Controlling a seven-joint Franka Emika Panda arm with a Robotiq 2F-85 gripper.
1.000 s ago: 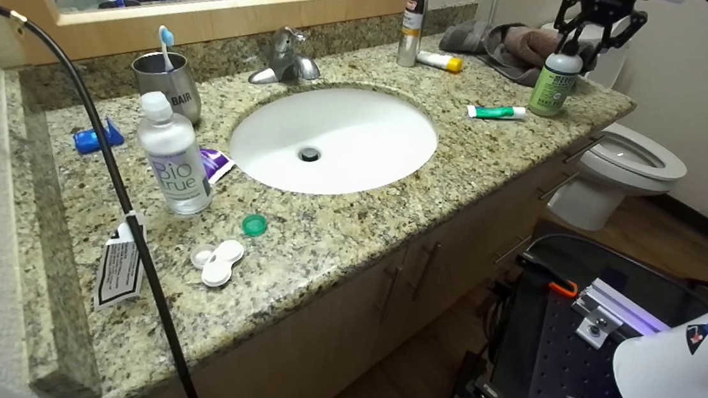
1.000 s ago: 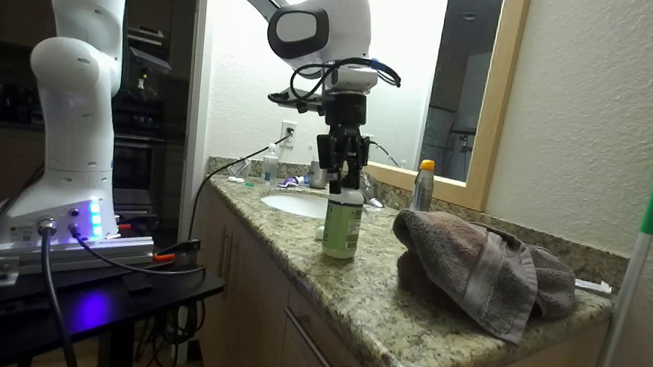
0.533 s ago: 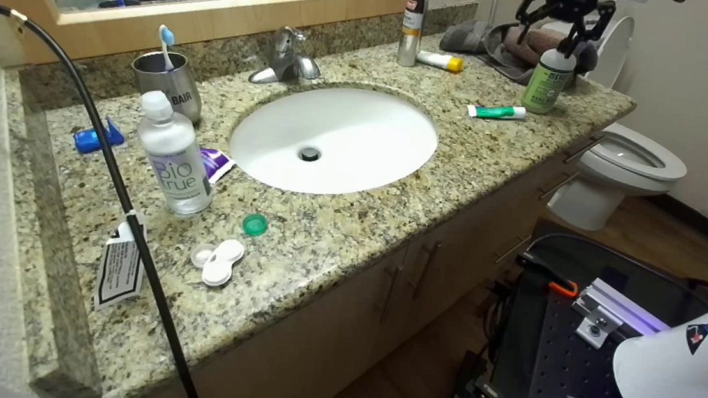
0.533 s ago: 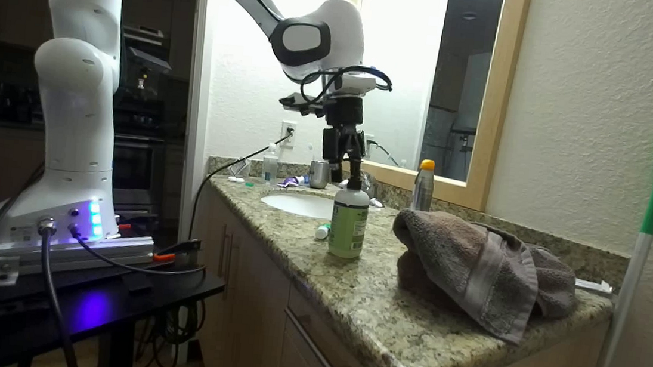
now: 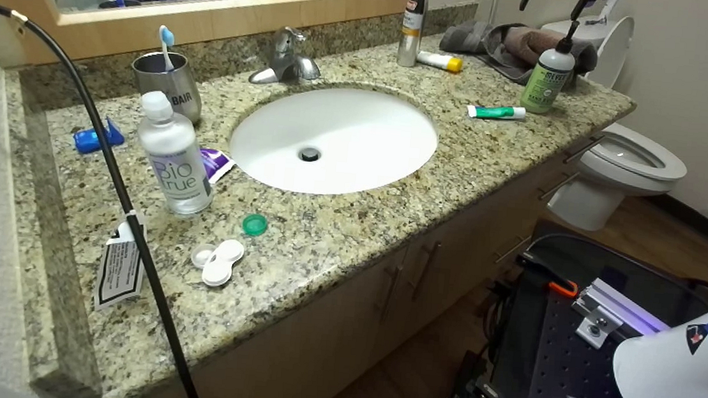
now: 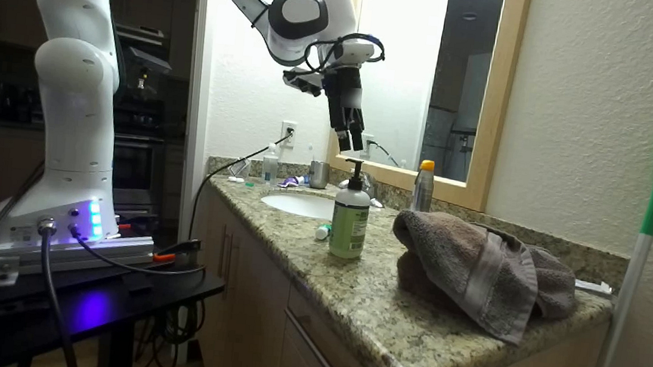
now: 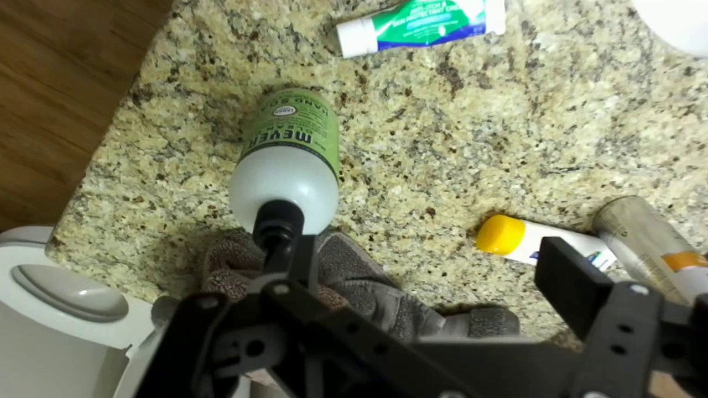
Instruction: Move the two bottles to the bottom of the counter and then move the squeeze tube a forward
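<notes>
Clearly, the gripper (image 7: 434, 269) is spread wide above the counter (image 7: 420, 160). In an exterior view, the green-labelled pump bottle (image 5: 546, 84) is seen upright at upper right, the squeeze tube (image 5: 496, 112) laid just beside it, and the yellow-capped bottle (image 5: 412, 24) at upper centre.

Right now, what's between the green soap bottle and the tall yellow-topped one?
A yellow-capped white tube and some bare counter; the wrist view shows it.
</notes>
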